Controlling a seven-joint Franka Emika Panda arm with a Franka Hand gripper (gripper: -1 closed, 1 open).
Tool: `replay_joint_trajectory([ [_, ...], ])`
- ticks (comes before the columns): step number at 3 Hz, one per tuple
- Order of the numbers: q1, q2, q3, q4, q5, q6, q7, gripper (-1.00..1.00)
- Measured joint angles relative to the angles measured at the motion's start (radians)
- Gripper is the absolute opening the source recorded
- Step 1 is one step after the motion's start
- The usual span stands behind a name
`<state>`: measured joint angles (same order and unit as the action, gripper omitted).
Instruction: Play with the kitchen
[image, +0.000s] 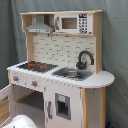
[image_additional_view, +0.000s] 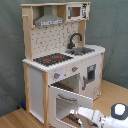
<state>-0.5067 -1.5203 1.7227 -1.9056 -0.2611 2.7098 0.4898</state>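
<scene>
I saw the toy kitchen (image_additional_view: 62, 60) standing tall against the grey curtain (image: 115, 45). Its oven door (image_additional_view: 70, 102) hung open, down low at the front. My gripper (image_additional_view: 75, 116) sat right by that door, but I could not tell if it was open or closed.
</scene>
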Motion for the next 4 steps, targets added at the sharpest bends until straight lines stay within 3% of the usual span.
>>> replay_joint_trajectory([
  [2,-0.005,0.008,0.025,-0.002,0.000,-0.074,0.202,1.00],
  [4,0.009,0.012,0.065,-0.004,0.001,-0.216,0.352,1.00],
])
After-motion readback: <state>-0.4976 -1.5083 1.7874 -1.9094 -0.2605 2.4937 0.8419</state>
